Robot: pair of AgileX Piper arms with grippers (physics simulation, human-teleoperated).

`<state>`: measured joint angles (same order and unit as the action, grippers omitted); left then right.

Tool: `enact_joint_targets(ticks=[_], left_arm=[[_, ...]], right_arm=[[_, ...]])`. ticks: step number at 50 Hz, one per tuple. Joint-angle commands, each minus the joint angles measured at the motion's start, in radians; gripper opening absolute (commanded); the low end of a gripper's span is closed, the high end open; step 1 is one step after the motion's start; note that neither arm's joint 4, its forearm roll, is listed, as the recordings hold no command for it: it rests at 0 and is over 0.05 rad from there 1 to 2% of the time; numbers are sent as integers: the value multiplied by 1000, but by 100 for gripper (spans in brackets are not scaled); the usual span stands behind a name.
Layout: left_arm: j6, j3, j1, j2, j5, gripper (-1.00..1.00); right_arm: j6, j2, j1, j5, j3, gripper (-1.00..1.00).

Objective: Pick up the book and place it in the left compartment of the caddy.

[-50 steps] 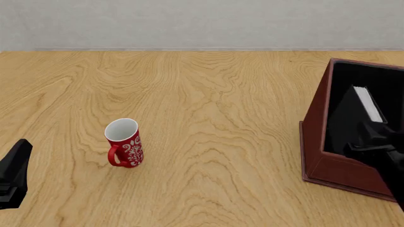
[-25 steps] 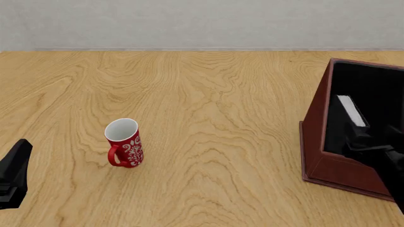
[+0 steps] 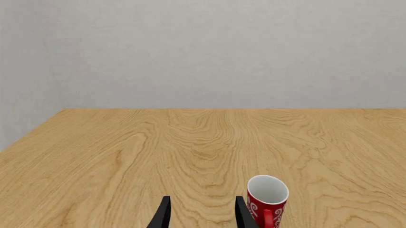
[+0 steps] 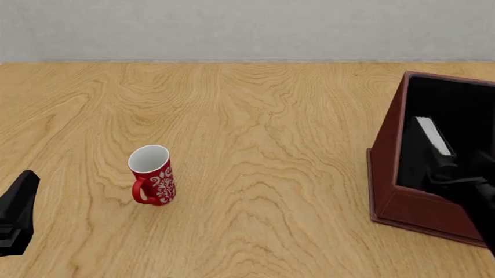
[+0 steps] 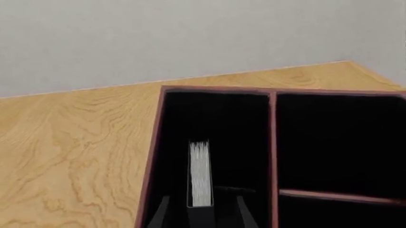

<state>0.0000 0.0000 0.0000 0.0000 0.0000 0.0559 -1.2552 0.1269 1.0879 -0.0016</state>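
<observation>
The right pincer point(image 5: 201, 209) is reaching into the large dark red-brown rectangular caddy point(image 4: 384, 168) at the right side of the wooden desk point(image 4: 255, 116). In the right wrist view its two black fingers point(image 5: 161, 213) are standing on either side of the thick black hardcover book point(image 5: 200, 173), whose white page edges are facing the camera. The fingers are close to the covers, but I cannot tell if they are pressing the book or are a little apart from it. The book is standing upright inside the left black-lined compartment of the caddy point(image 5: 222, 123), left of the thin red-brown divider point(image 5: 273, 156). In the front view the book point(image 4: 432, 136) is showing as a white strip inside the dark interior, above the black right arm.

The left pincer point(image 3: 201, 216) is hovering low over the desk with its fingers spread and nothing between them. A red ceramic mug with white pattern point(image 4: 152, 175) is standing upright just beside it, handle toward the camera.
</observation>
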Motion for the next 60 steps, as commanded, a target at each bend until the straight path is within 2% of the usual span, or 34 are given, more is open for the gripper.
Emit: enact_joint_targets(ticks=[1,9,25,33,35,40,60], left_arm=[[0,0,0,0,0,100],[0,0,0,0,0,100],[0,0,0,0,0,100],[0,0,0,0,0,100],[0,0,0,0,0,100],[0,0,0,0,0,100],[0,0,0,0,0,100]], right_arm=[[-8,118,-1,-100,0,100],[-12,240,-3,-207,-3,100],[-19,394,-12,-345,-8,100],[-31,550,-26,-488,-19,100],[-25,618,-37,-562,-34,100],[-27,687,-49,-639,-52,100],[-65,867,-78,-813,-83,100]])
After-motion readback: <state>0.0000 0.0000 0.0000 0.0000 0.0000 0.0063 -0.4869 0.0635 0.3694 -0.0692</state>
